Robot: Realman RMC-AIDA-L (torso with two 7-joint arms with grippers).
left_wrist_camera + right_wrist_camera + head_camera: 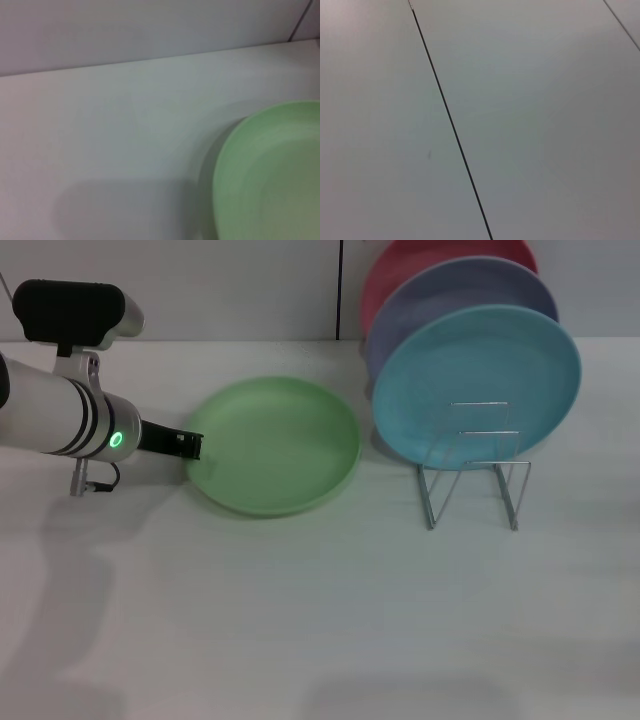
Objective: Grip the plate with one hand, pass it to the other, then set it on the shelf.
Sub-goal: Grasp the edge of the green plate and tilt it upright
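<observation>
Gripping well means sliding the left hand, now at the plate's rim on the side away from the shelf, squarely over that edge; whether it is spread I cannot tell

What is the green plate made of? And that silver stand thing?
The green plate looks like plastic, maybe melamine: one even colour, a dull matte surface, no shine. I can't be sure. The silver stand looks like thin bent metal wire, shiny and silvery. The left hand is at the plate's edge.
</observation>
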